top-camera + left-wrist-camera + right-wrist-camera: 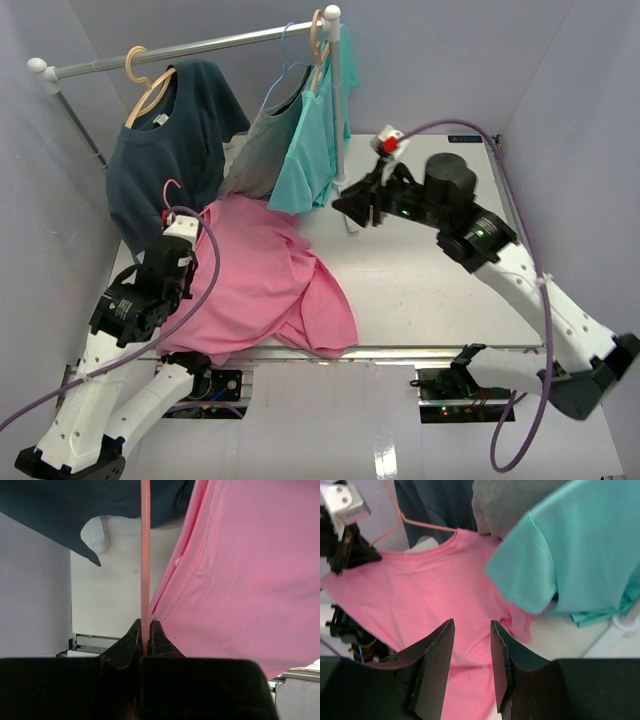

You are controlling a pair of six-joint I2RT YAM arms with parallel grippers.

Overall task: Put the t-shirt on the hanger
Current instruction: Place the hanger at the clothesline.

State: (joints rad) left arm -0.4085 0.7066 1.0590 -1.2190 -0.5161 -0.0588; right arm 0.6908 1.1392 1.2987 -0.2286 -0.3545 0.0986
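Observation:
The pink t-shirt (262,280) lies spread over the left half of the table, its hem hanging off the front edge. The thin pink hanger (172,190) stands at the shirt's collar with its hook up. In the left wrist view the hanger wire (145,555) runs straight up from my left gripper (145,630), which is shut on it, and the t-shirt (240,580) fills the right side. My right gripper (472,630) hovers open, nothing between its fingers, facing the t-shirt (435,590) from the right; in the top view it (347,208) hangs beside the shirt's right shoulder.
A rail (190,48) crosses the back, carrying a navy shirt (170,150) on a wooden hanger, a grey shirt (262,150) and a turquoise shirt (320,140). The turquoise shirt (570,545) hangs close above my right gripper. Bare white table (430,280) lies to the right.

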